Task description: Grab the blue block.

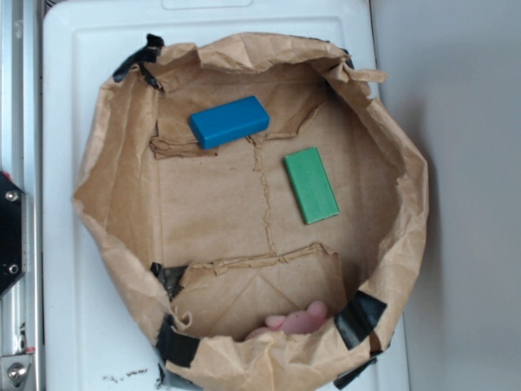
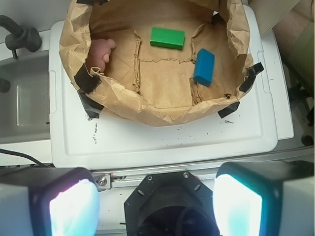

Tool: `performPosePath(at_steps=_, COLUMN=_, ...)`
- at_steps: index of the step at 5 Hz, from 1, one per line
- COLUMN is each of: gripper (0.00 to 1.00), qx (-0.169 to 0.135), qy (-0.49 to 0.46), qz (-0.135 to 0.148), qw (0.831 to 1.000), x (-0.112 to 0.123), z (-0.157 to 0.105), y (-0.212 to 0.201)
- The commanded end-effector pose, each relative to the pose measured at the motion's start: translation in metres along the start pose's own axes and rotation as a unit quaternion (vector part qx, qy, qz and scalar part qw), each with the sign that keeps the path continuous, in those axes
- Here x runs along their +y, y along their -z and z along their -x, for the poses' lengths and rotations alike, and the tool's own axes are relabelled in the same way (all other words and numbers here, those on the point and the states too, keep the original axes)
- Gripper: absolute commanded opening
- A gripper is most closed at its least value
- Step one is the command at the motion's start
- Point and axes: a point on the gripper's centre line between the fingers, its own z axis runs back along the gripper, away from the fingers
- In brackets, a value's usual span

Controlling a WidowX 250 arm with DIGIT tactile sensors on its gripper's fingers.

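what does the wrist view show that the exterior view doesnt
Only the wrist view shows the hand, its fingers spread apart, and a sink beside the white lid. Both views show a metal rail. Both show the paper bag holding the blue block, the green block and a pink toy.

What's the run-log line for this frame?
phase: approach | gripper: open, empty, outside paper bag | blue block: flat in bag, untouched | green block: beside it, apart | pink toy: by bag wall
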Motion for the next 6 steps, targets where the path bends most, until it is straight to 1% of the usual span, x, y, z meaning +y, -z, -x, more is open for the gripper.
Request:
performPosePath(at_steps=1, gripper=1.0, qx=0.0, qy=0.0, qz=0.0, qw=1.0, x=0.0, z=0.0, y=0.0)
performPosePath(at_steps=2, gripper=1.0, qx=0.007, qy=-0.003, qz=0.02, qw=1.0, x=-0.002, z=-0.049, y=0.007)
performPosePath(at_steps=3, gripper=1.0, qx=0.012, qy=-0.014, qz=0.014, qw=1.0, x=-0.001, z=-0.097, y=0.028)
performPosePath(at_steps=4, gripper=1.0, qx=0.009, qy=-0.019, qz=0.021, qw=1.0, x=0.006, z=-0.145, y=0.056)
performPosePath(at_steps=5, gripper=1.0, qx=-0.009, qy=-0.001, qz=0.034, qw=0.999, x=0.016, z=-0.191, y=0.103)
performPosePath(at_steps=6, gripper=1.0, qx=-0.009, qy=-0.001, qz=0.034, qw=0.999, x=0.016, z=-0.191, y=0.103)
